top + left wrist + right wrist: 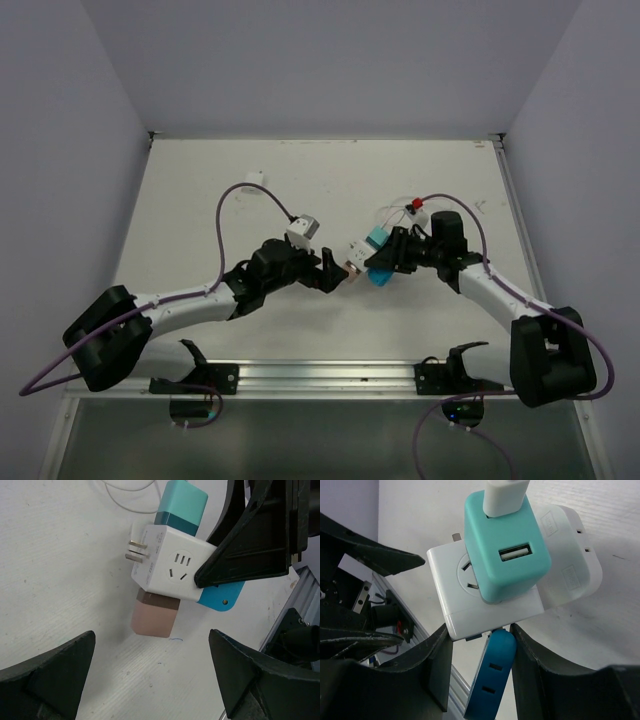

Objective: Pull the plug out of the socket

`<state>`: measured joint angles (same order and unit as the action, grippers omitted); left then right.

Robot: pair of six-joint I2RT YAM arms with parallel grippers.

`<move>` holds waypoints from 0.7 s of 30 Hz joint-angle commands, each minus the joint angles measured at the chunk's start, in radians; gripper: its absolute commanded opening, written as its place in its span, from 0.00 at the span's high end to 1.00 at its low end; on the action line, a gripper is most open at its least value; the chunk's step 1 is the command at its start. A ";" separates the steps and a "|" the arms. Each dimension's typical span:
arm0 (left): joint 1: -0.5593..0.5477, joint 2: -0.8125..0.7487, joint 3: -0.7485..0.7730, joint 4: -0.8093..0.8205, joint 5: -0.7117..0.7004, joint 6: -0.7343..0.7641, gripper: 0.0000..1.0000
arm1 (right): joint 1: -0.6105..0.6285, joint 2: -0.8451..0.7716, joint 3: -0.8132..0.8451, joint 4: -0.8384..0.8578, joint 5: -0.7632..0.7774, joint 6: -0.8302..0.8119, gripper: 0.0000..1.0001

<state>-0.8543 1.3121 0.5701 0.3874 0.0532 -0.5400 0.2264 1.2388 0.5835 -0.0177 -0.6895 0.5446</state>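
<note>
Top external: L arm comes in from lower left. left gripper (333, 272) sits over mid table (190, 220), jaws spread wide, nothing in them.

Just right of it, pink plug (154, 614) sticks out of the socket (167, 565) toward that gripper. On left wrist cam the plug's free end is about level w/ the fingertips and clear of both.

Socket = white cube near table centre, btw the two grippers, w/ two bare metal prongs (136, 551) on one side. Lifted off the table.

teal plug (507, 545) is seated in another face, w/ a white USB connector (505, 492) in its end. blue plug (492, 675) is in a third face, on the R arm's side.

right gripper (380, 264) has its jaws partly closed, pinching the white cube. One finger (250, 545) lies across the cube's slotted face, tip touching it.

Rounded white block (570, 560) shows behind the socket on right wrist cam; touching or not, can't tell.
</note>
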 commanded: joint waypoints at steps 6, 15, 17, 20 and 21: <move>0.070 -0.010 -0.027 0.166 0.126 -0.182 0.00 | 0.017 -0.004 0.022 0.136 -0.177 -0.037 1.00; 0.172 0.015 -0.036 0.271 0.350 -0.215 0.00 | 0.040 0.008 0.029 0.231 -0.283 -0.015 1.00; 0.175 0.022 -0.035 0.277 0.361 -0.210 0.00 | 0.042 0.008 0.029 0.251 -0.298 -0.006 1.00; 0.187 0.033 -0.035 0.291 0.395 -0.210 0.00 | 0.047 0.002 0.033 0.266 -0.327 -0.003 1.00; 0.190 0.036 -0.036 0.294 0.399 -0.209 0.00 | 0.047 0.001 0.035 0.271 -0.335 -0.002 1.00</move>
<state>-0.6769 1.3361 0.5106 0.5968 0.3927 -0.7437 0.2676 1.2568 0.5831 0.1379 -0.9283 0.5293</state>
